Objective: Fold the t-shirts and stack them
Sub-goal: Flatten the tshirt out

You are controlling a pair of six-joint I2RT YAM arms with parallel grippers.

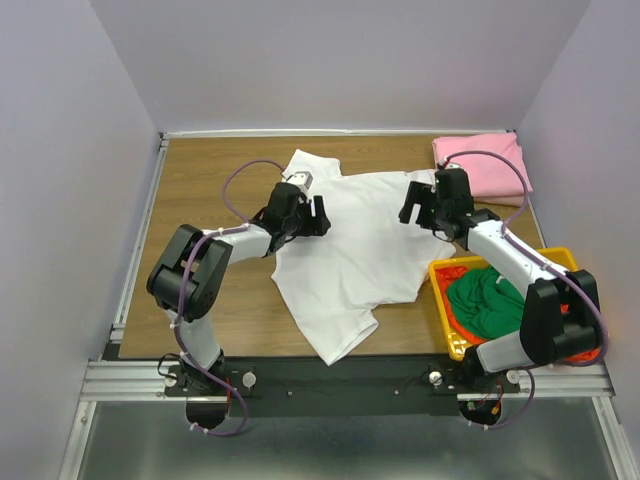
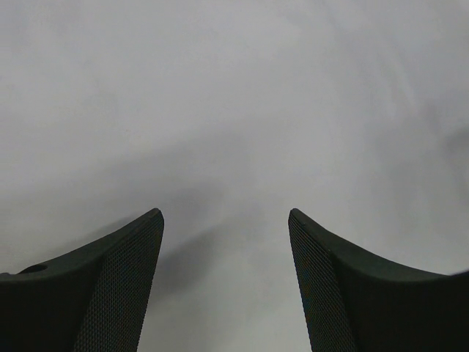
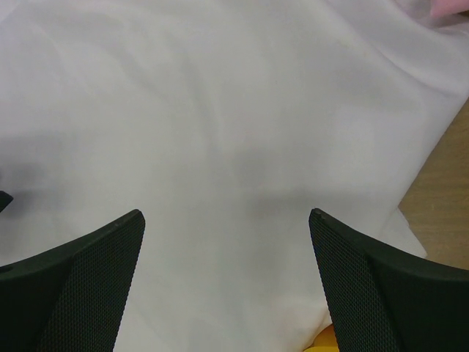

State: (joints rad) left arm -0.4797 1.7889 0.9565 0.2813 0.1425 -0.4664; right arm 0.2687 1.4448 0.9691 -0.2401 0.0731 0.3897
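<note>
White short-sleeved cloth t-shirt (image 1: pixel 350 245) lies spread out, unfolded and slightly skewed, across the middle of the brown wooden table (image 1: pixel 205 185). Its collar end points left and its hem points right, and at the near edge one corner of the cloth is turned over. It shows soft wrinkles but no folds.

A pink cloth t-shirt (image 1: pixel 482 165) sits folded into a flat rectangle at the far right corner, just beside the white shirt's hem end. At the near right corner a yellow plastic basket (image 1: pixel 446 322) holds a crumpled green cloth t-shirt (image 1: pixel 490 300) with orange cloth (image 1: pixel 578 342) bunched next to it.

The left gripper (image 1: pixel 314 215) is over the white shirt's left shoulder area. In the left wrist view its black textured fingers (image 2: pixel 117 286) are spread wide, with only white cloth (image 2: pixel 234 110) in the gap and nothing clasped. The right gripper (image 1: pixel 414 205) is over the shirt's hem end. In the right wrist view its fingers (image 3: pixel 95 279) are likewise parted and empty above white cloth (image 3: pixel 220 110). Bare table (image 3: pixel 440 191) shows at the right of that view and a sliver of pink (image 3: pixel 451 7) in its upper corner. Whether either gripper's fingertips touch the cloth cannot be told.
</note>
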